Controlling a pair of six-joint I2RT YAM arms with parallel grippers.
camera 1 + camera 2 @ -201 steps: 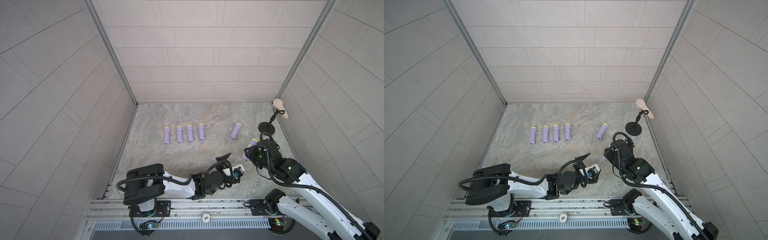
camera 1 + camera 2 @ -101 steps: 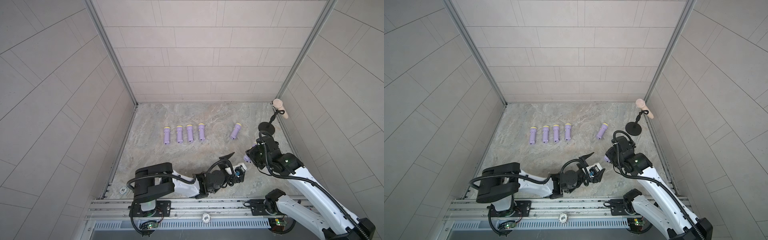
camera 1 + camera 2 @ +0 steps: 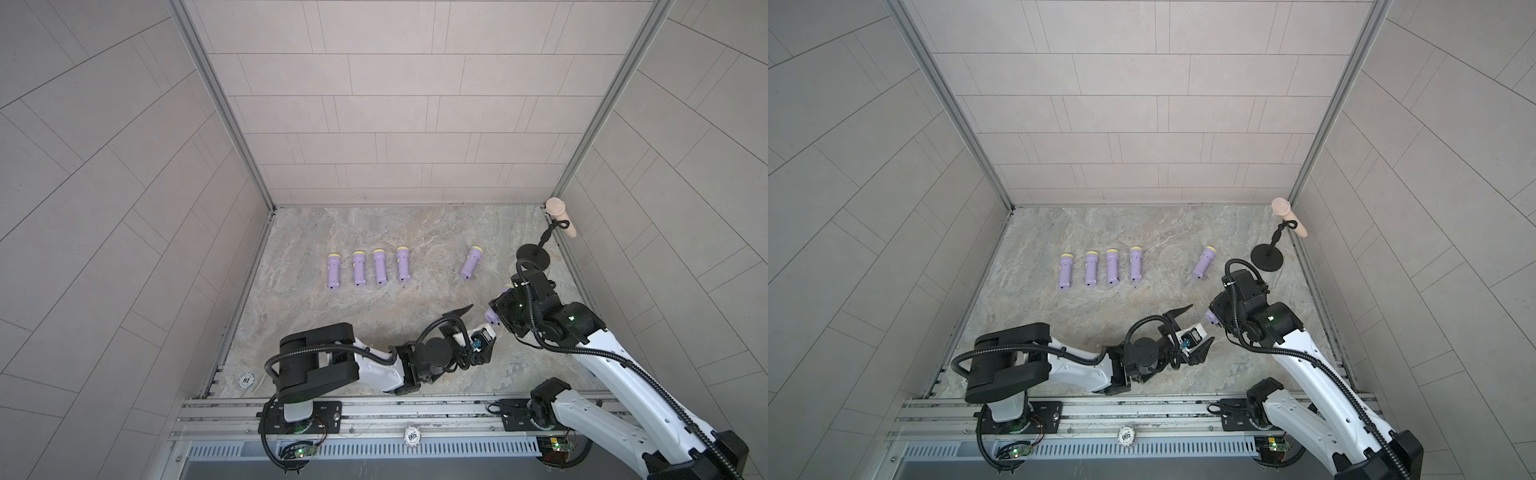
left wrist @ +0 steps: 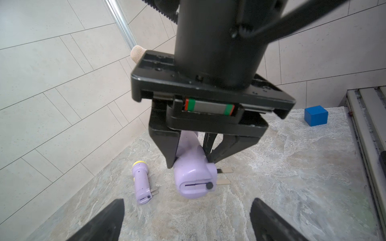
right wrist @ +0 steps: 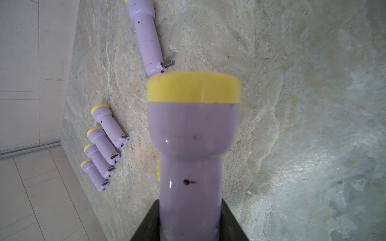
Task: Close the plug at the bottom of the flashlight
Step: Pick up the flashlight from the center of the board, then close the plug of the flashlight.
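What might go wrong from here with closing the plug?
1. The left gripper stands wide open, short of the prongs; closing now might miss them.
2. The right gripper holds the flashlight by its smooth body; pushing the prongs might twist it or make it slip.

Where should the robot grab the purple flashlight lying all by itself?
Probably around the slim middle of the lone flashlight, coming down from above with jaws across it. It lies flat, its yellow head flares wider, and its plug prongs stick out at the tail.
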